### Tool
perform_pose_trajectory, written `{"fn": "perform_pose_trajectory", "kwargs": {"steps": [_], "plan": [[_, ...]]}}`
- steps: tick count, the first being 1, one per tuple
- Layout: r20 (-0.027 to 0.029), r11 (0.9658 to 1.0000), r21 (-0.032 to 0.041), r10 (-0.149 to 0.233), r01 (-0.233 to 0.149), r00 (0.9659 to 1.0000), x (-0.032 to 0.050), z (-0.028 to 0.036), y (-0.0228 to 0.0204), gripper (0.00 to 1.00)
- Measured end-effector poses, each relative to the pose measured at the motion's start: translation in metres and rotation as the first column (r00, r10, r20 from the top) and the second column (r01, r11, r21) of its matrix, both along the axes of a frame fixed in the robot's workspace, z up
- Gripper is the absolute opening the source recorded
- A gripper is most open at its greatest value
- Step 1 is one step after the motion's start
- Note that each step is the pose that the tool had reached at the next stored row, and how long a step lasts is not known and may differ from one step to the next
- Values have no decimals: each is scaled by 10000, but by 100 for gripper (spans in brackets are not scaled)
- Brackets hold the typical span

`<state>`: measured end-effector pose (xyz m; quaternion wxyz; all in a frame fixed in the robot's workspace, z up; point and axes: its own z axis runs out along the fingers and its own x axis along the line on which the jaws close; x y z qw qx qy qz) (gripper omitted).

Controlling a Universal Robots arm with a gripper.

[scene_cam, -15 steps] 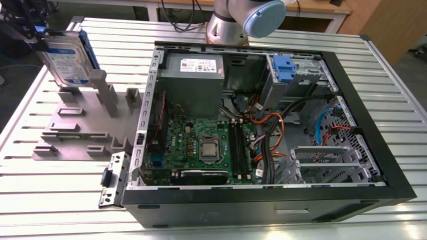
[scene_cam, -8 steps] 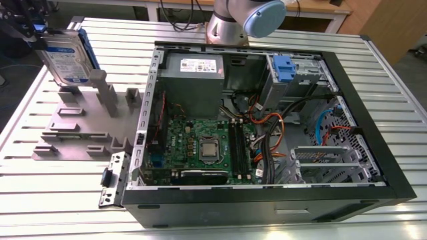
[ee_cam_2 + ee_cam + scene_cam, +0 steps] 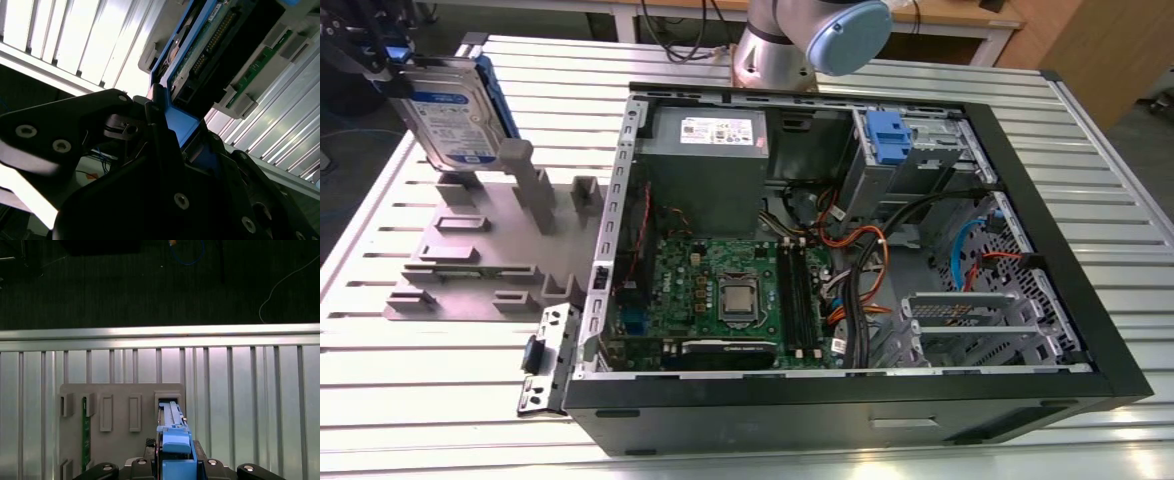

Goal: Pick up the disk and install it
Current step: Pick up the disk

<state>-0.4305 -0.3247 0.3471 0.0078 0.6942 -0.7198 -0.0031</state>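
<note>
exterior view: the disk [image 3: 447, 110] is held tilted in the air by the gripper [image 3: 376, 55], at 10 o'clock from the open case [image 3: 854, 410]. its lower edge is near the posts of the grey fixture [image 3: 460, 275]; whether it is fully clear of them cannot be told. the body is silver with a white-and-blue label and a blue plastic frame. the fixture is matt and blocky, with slots and posts. the surface [image 3: 427, 420] is ribbed aluminium. risk: loose cables [image 3: 861, 245] are bunched beside the bay at 1 o'clock inside the case, so a snag is likely. the sheet-metal edges could also be clipped.

second wrist view: the gripper [image 3: 185, 132] is clamped on the disk [image 3: 210, 45] at its blue frame, with black fingers [image 3: 156, 117] on either side. the connector row and green board are exposed. risk: smooth plastic is gripped at one end only, so the disk could be pivoted or slipped by a knock.

first wrist view: the disk [image 3: 174, 432] is seen edge-on over a fixture [image 3: 120, 450] slot. risk: with any tilt, a slot wall could be caught.
</note>
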Motion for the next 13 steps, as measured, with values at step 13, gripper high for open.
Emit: {"fn": "perform_pose_trajectory", "kwargs": {"steps": [13], "plan": [[2,10000,1,0,0,10000,0,18,0,37]]}}
